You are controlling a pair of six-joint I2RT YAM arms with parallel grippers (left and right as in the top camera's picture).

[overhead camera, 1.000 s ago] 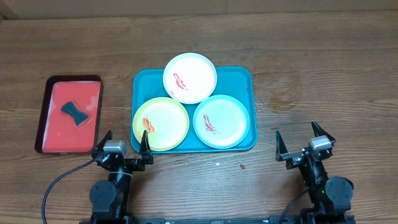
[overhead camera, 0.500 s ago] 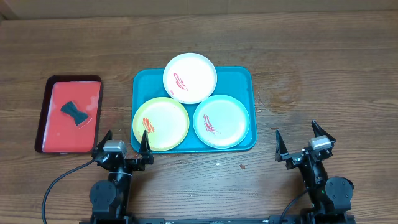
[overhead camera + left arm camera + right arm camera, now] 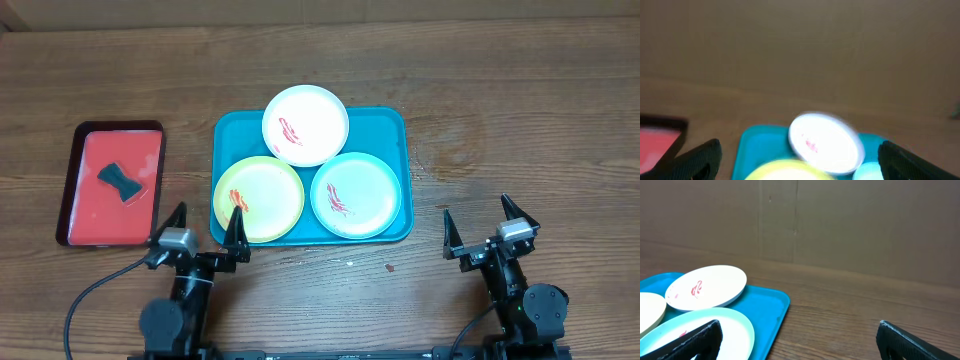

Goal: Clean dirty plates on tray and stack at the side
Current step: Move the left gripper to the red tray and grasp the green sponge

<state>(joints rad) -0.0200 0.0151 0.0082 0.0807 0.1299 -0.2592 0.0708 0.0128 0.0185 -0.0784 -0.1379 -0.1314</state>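
Observation:
The teal tray [image 3: 385, 125] lies mid-table with three dirty plates on it, each smeared with red sauce: a white plate [image 3: 306, 124] at the back, a yellow-green plate [image 3: 258, 199] front left and a light blue plate [image 3: 356, 194] front right. My left gripper [image 3: 208, 215] is open just before the tray's front left corner, its right finger over the yellow-green plate's edge. The blurred left wrist view shows the white plate [image 3: 826, 140] between the spread fingers. To the right of the tray, my right gripper [image 3: 477, 212] stands open over bare wood, with nothing between its fingers.
A smaller red tray [image 3: 100, 215] with a dark rim lies at the left, holding a dark bow-tie-shaped sponge [image 3: 119, 180]. A small crumb [image 3: 388, 267] lies on the wood in front of the teal tray. A brown cardboard wall runs along the back edge.
The left arm has shifted slightly, its open fingers nudging forward toward the tray. The right arm and the plates have not moved.

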